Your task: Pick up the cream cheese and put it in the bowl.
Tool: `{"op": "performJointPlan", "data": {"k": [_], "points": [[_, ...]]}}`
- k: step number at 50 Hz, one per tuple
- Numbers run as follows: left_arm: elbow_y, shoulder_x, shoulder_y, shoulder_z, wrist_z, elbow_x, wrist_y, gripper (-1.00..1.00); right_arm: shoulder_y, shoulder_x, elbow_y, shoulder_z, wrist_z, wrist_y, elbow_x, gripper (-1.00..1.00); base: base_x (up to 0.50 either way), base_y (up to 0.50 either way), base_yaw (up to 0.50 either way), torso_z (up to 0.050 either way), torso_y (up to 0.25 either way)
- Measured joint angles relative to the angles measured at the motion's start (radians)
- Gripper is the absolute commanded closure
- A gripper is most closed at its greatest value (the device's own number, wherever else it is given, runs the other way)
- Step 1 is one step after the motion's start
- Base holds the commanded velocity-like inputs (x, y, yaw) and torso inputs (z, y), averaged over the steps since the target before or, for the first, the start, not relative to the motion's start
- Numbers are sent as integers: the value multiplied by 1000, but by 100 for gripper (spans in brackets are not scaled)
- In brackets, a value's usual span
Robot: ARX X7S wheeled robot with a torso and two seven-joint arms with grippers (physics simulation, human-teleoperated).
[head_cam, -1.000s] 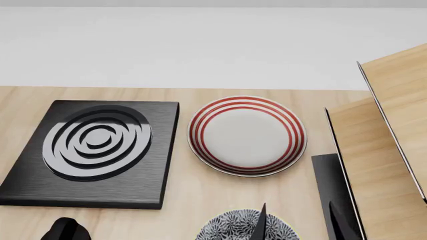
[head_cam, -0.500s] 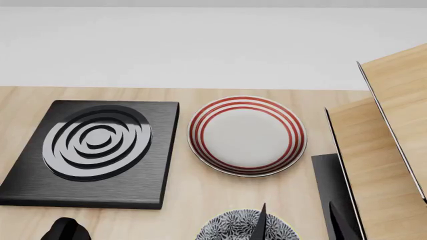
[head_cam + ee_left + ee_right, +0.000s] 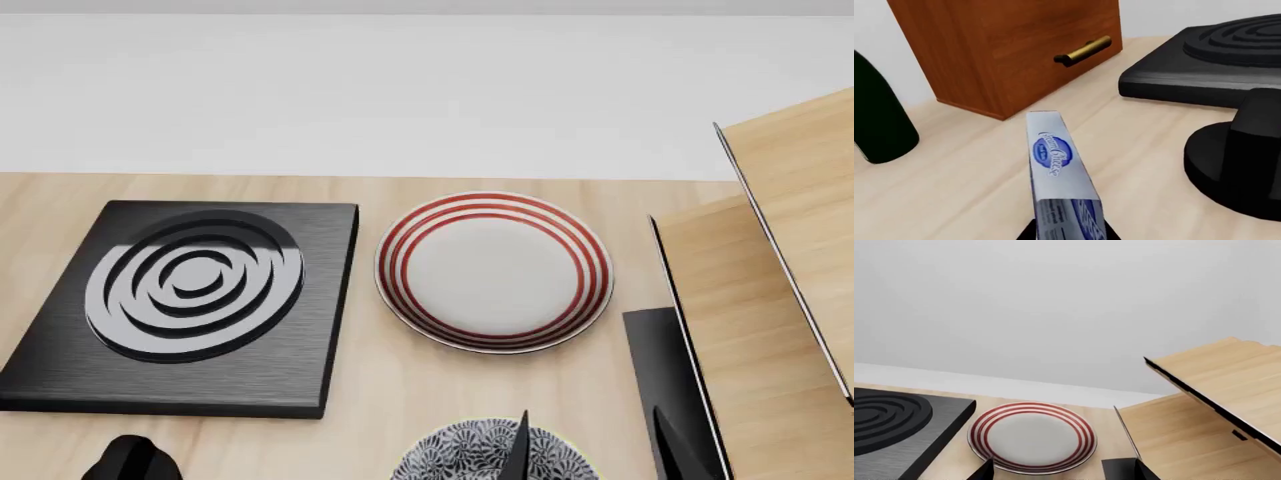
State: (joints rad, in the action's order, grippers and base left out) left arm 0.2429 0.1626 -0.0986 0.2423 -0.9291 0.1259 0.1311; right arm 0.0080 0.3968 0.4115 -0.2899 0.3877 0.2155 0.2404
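Note:
The cream cheese (image 3: 1054, 160), a pale blue-grey box with a blue oval logo, sticks out from my left gripper (image 3: 1069, 234), which is shut on its near end and holds it over the wooden counter. The left gripper does not show in the head view. The black-and-white patterned bowl (image 3: 461, 458) shows at the bottom edge of the head view, partly behind one dark finger (image 3: 517, 450) of my right gripper (image 3: 590, 445). The right gripper (image 3: 1064, 474) is open and empty, its fingers wide apart near the red-ringed plate.
A white plate with red rings (image 3: 494, 270) lies beyond the bowl, and a black stove slab (image 3: 187, 300) lies to its left. A wooden rack (image 3: 767, 300) stands at the right. The left wrist view shows a wooden cabinet (image 3: 1014, 45), a dark bottle (image 3: 877, 120) and a black round object (image 3: 1247, 165).

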Motion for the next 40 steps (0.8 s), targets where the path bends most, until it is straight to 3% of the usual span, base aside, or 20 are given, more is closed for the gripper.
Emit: {"op": "performJointPlan", "data": {"k": [17,40], "points": [[-9,6,1,5,-15,-6,-28,100,0,1,-1,-5,2,-1,3,-100,1,1,0,0,0],[-251,52,-87,16,-50,54,-132,100,0,8,11,-2,7,1,12,-100,0,0,0,0,0]]}}
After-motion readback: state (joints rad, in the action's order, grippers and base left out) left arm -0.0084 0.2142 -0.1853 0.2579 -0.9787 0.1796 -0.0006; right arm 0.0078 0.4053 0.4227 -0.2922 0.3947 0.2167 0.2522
